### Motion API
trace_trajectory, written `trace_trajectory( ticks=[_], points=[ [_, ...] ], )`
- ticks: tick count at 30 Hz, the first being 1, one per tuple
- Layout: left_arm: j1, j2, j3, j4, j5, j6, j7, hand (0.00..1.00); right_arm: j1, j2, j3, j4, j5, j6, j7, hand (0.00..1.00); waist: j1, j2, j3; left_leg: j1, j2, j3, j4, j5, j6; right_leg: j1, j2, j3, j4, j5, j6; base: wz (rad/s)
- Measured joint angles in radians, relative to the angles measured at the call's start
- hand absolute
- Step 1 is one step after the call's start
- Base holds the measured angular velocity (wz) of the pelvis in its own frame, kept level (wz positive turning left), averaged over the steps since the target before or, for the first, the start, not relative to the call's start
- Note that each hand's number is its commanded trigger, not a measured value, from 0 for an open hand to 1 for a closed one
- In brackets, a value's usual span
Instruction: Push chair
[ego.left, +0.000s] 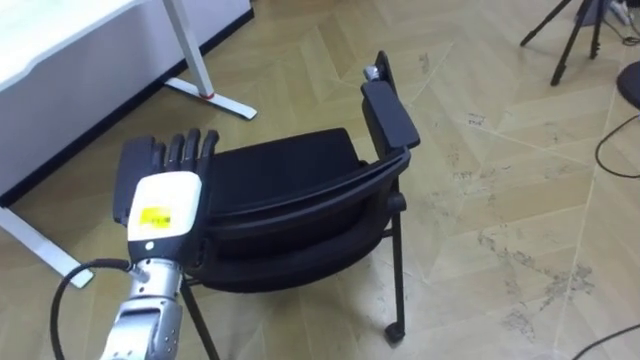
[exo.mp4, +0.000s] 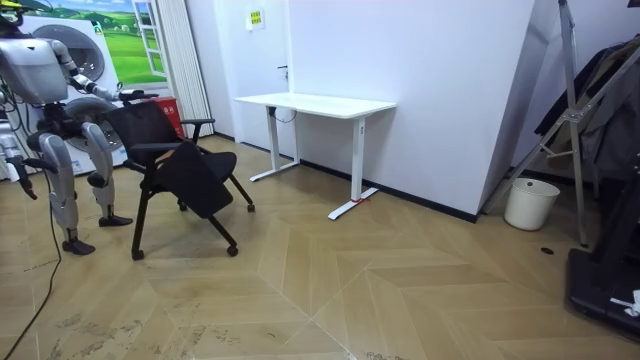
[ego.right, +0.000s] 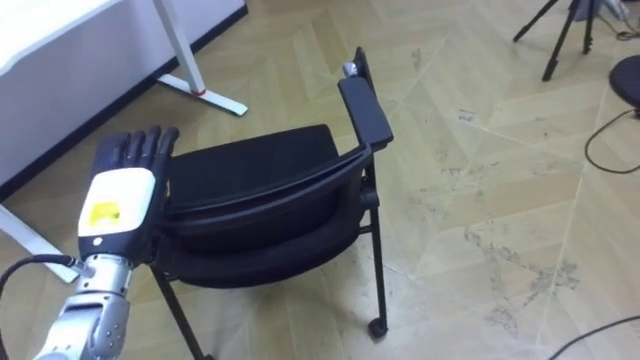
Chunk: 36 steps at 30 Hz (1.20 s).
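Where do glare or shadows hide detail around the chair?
Left eye view: the white desk top is blown out by glare; the black chair reads as one dark mass, and the dark fingers of the left hand blend into it. Room view: even light, only a faint shadow under the chair on the wooden floor; the right hand hangs at the robot's side.
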Motion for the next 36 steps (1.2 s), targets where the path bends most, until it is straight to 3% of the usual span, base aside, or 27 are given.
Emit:
trace_trajectory(
  ticks=[6,8,14,15,16,17,23,36],
  points=[
    [-0.02,-0.001,-0.032,0.094,0.004,0.016,0.01,0.0,0.007,0.0,0.001,0.011,0.001,0.002,-0.029,0.0,-0.005,0.011,-0.0066,0.009,0.0,0.004,-0.001,0.0,0.0,0.009,0.0,0.005,0.0,0.0,0.0,-0.02],
    [-0.035,-0.002,-0.033,0.137,0.004,0.014,0.006,0.0,0.007,0.001,0.001,0.006,0.002,0.002,-0.028,0.0,0.0,0.02,-0.0045,0.036,0.003,0.016,-0.011,0.0,0.0,0.023,0.004,0.014,0.001,0.0,0.0,-0.16],
    [-0.042,-0.002,-0.028,0.182,0.004,0.008,0.043,0.0,0.009,-0.001,0.0,-0.02,0.006,0.005,-0.042,0.0,0.003,0.016,-0.0051,0.053,0.006,0.037,-0.021,0.0,-0.001,0.021,0.009,0.042,0.0,0.0,0.0,-0.12],
    [-0.041,-0.002,-0.028,0.185,0.004,0.007,0.051,0.09,0.009,-0.001,0.0,-0.02,0.006,0.005,-0.043,0.0,0.003,0.016,-0.0051,0.053,0.006,0.038,-0.021,0.0,-0.001,0.02,0.009,0.044,0.0,0.0,0.0,-0.03],
    [-0.04,-0.003,-0.028,0.186,0.004,0.005,0.062,0.28,0.009,-0.001,-0.001,-0.02,-0.001,0.005,-0.045,0.0,0.003,0.015,-0.005,0.053,0.006,0.039,-0.021,0.0,-0.001,0.02,0.009,0.046,0.0,0.0,0.0,0.0],
    [-0.037,-0.004,-0.028,0.195,0.004,0.003,0.075,1.0,0.009,-0.001,-0.002,-0.02,-0.007,0.006,-0.046,0.0,0.004,0.012,-0.0048,0.055,0.006,0.04,-0.022,0.0,-0.001,0.02,0.01,0.05,0.0,0.0,0.0,-0.03],
    [-0.034,-0.018,-0.02,0.227,0.003,0.007,0.119,1.0,0.007,0.0,-0.009,-0.021,-0.006,0.01,-0.035,0.0,0.011,0.005,-0.0059,0.072,0.006,0.066,-0.029,0.0,-0.001,0.019,0.012,0.08,0.0,-0.001,0.001,-0.12],
    [-0.043,-0.018,-0.017,0.225,0.0,0.025,0.117,1.0,0.008,0.001,-0.009,-0.029,-0.003,0.024,-0.059,0.0,0.008,0.0,-0.0062,0.071,0.008,0.071,-0.029,0.0,0.0,0.018,0.014,0.086,0.004,0.0,0.0,-0.02]
  ],
)
